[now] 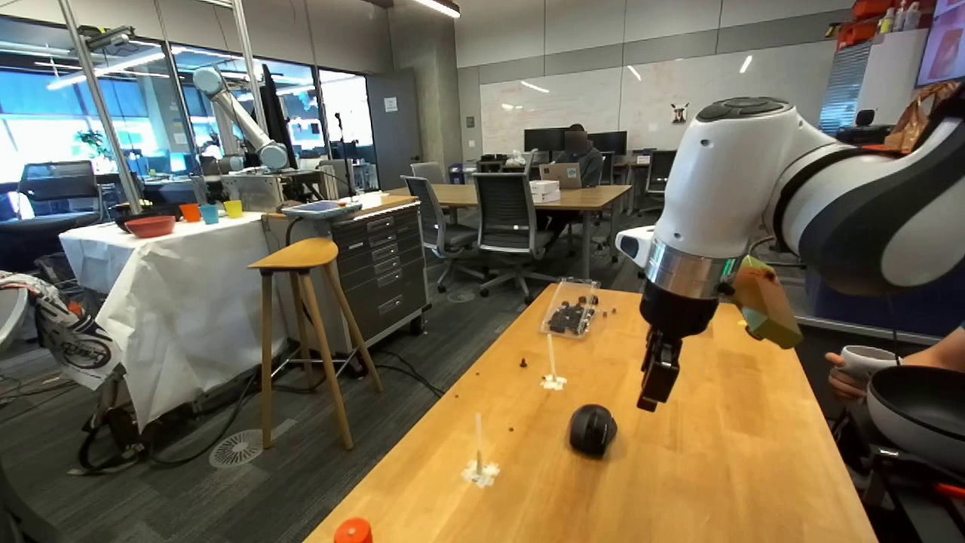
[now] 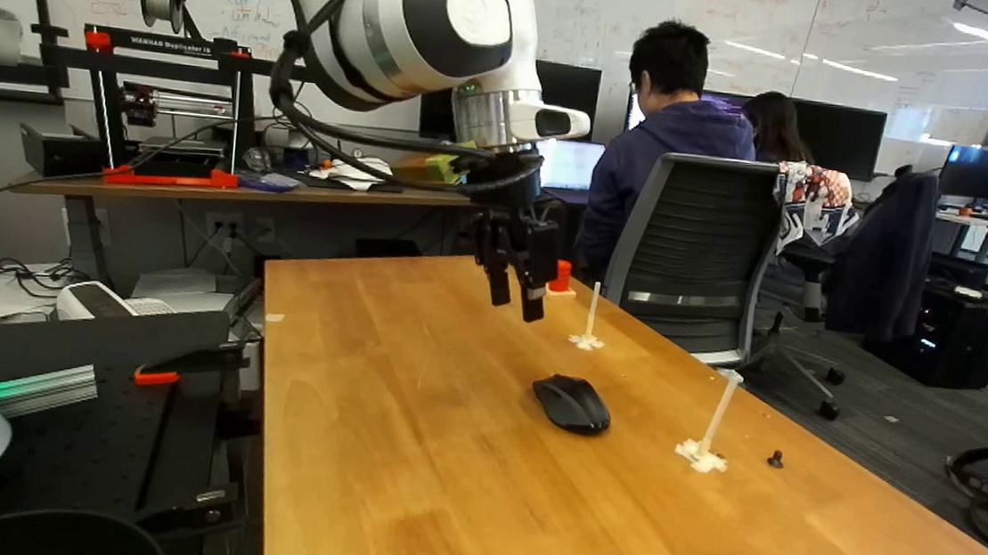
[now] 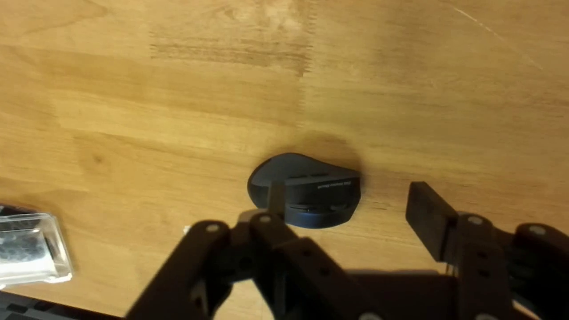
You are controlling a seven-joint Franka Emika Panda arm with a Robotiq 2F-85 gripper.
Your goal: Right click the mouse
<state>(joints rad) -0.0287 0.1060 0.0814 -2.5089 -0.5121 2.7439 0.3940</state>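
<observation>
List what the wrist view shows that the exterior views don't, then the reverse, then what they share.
Only the wrist view shows lettering on the mouse, too small to read.

Only the exterior views show the arm, the orange-red knob and the chairs.

Both kinds show the mouse, the gripper, the table and the clear box.

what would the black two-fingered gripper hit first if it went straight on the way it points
Probably the light-brown wooden tabletop, close beside the rounded black computer mouse; the gripper might clip the mouse's edge first, as depth is unclear.
</observation>
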